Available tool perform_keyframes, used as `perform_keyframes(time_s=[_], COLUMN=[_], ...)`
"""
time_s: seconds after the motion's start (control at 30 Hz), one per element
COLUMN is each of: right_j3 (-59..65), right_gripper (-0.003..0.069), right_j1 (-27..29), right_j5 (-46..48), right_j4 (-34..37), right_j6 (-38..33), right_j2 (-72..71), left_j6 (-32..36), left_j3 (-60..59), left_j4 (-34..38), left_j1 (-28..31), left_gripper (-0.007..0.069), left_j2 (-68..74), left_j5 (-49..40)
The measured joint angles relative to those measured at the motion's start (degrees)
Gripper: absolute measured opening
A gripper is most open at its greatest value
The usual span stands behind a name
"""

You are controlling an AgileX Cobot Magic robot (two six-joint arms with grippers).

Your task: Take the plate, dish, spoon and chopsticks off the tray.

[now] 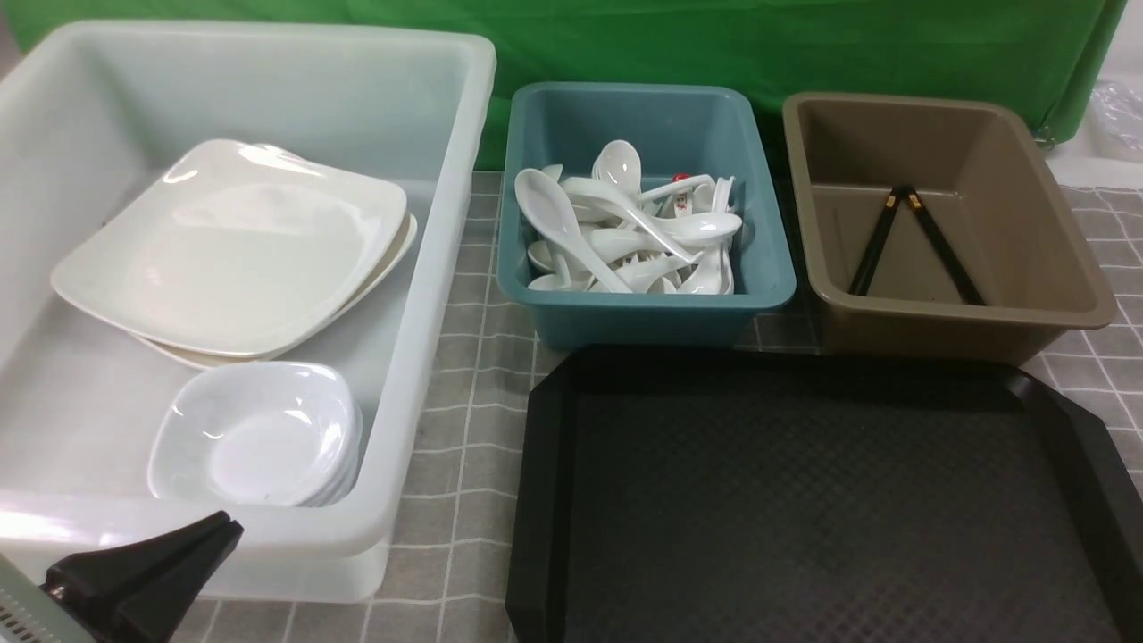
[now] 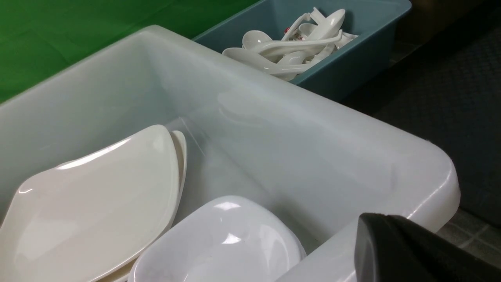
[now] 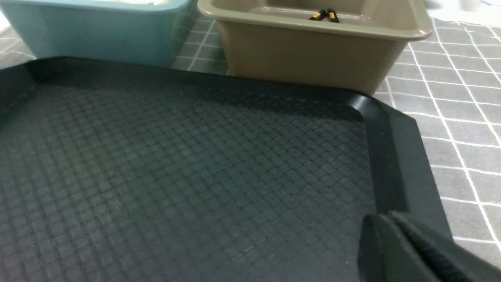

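The black tray (image 1: 804,500) lies bare on its diamond-pattern floor (image 3: 176,164). The large white plate (image 1: 232,250) rests on another inside the white tub, and the small dish (image 1: 254,433) tops a stack beside it. White spoons (image 1: 625,232) fill the teal tub. Black chopsticks (image 1: 911,237) lean in the brown tub. My left gripper (image 1: 228,522) is shut and empty at the white tub's near rim, just in front of the dish (image 2: 223,243). My right gripper (image 3: 385,219), absent from the front view, hovers shut over the tray's right edge with nothing in it.
The translucent white tub (image 1: 446,268) stands at the left, the teal tub (image 1: 643,313) in the middle, and the brown tub (image 1: 946,335) at the right, both just behind the tray. A grey checked cloth (image 1: 464,402) covers the table; a green backdrop hangs behind.
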State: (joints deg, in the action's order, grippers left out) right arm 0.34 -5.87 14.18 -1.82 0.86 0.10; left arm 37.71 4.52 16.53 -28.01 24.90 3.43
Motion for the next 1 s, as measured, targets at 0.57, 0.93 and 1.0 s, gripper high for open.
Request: perform_keyframes(time_s=[0.57,0.93,1.0], right_j3=[0.00,0.00,0.00], right_gripper=[0.0078,0.0105,0.0110], right_j1=[0.00,0.00,0.00], right_j5=[0.00,0.00,0.00], right_j4=[0.00,0.00,0.00], right_j6=[0.00,0.00,0.00], right_j2=[-0.02,-0.02,-0.02], left_j6=[4.73,5.77,5.83], left_j3=[-0.18,-0.26,-0.26], left_j4=[-7.83,-11.86,-11.86], left_j1=[1.65,5.29,8.26], left_gripper=[0.0004,0.0004,0.0004], left_j2=[0.00,-5.06,-8.03], left_j5=[9.19,12.94,12.94])
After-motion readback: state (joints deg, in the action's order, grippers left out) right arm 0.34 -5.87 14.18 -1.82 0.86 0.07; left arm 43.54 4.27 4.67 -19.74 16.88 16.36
